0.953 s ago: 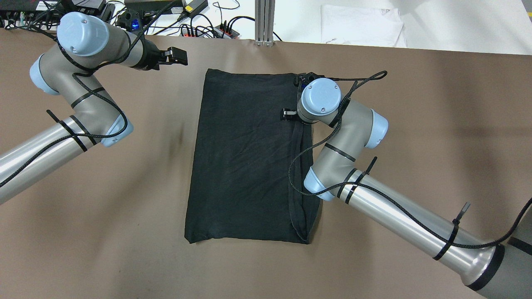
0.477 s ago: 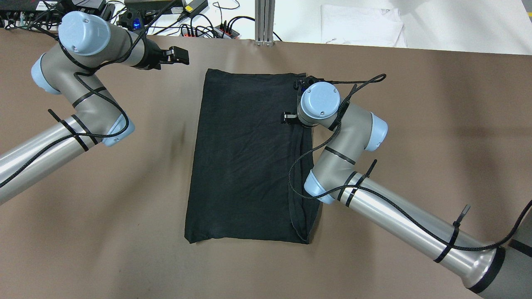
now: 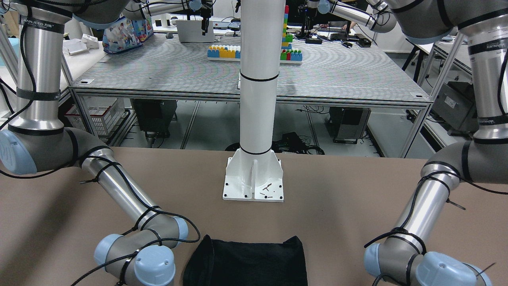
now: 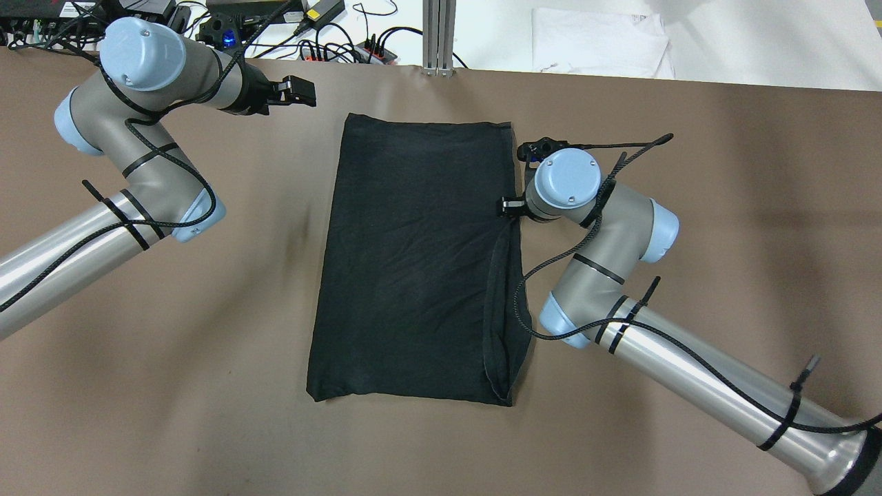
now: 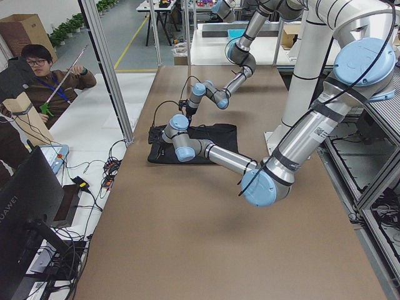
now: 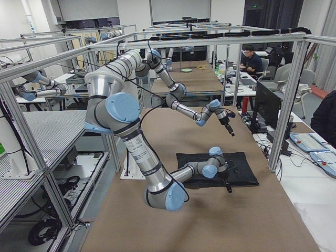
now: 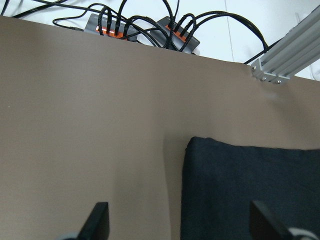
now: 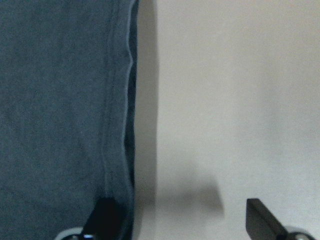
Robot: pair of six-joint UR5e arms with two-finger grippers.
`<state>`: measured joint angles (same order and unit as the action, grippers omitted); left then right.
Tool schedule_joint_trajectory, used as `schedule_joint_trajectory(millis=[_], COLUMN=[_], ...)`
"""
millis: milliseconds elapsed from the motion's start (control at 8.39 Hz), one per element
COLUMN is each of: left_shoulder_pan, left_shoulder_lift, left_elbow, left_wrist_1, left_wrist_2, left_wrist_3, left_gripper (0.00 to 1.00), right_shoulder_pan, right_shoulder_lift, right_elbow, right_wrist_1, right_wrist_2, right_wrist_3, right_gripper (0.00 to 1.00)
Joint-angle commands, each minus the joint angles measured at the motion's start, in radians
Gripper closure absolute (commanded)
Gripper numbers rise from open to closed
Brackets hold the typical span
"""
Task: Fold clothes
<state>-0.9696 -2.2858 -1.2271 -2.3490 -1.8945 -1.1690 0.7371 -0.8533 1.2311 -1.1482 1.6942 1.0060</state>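
The black garment (image 4: 420,262) lies flat at the middle of the desk (image 4: 689,207) as a long rectangle, seemingly folded lengthwise already; crosswise folds look still undone. The left gripper (image 4: 300,92) and right gripper (image 8: 182,220) both have jaws spread, holding nothing.

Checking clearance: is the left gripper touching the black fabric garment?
Apart. The overhead view shows bare brown table between the left gripper and the black fabric garment; the exterior right view shows that gripper raised above the table.
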Motion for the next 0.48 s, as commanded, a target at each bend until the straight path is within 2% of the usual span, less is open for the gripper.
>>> schedule_joint_trajectory(millis=[0, 119, 357], left_shoulder_pan=[0.002, 0.000, 0.000], left_shoulder_lift=[-0.011, -0.011, -0.009], left_elbow=[0.003, 0.005, 0.005], left_wrist_1=[0.017, 0.017, 0.017], left_wrist_2=[0.002, 0.006, 0.006], left_wrist_3=[-0.001, 0.000, 0.003], left_gripper=[0.00, 0.00, 0.00], right_shoulder_pan=[0.077, 0.091, 0.087], right_shoulder_lift=[-0.143, -0.151, -0.127], right_elbow=[0.138, 0.148, 0.162], right_wrist_1=[-0.002, 0.001, -0.004], right_wrist_2=[0.103, 0.164, 0.167], right_wrist_3=[-0.098, -0.099, -0.078], right_gripper=[0.06, 0.06, 0.06])
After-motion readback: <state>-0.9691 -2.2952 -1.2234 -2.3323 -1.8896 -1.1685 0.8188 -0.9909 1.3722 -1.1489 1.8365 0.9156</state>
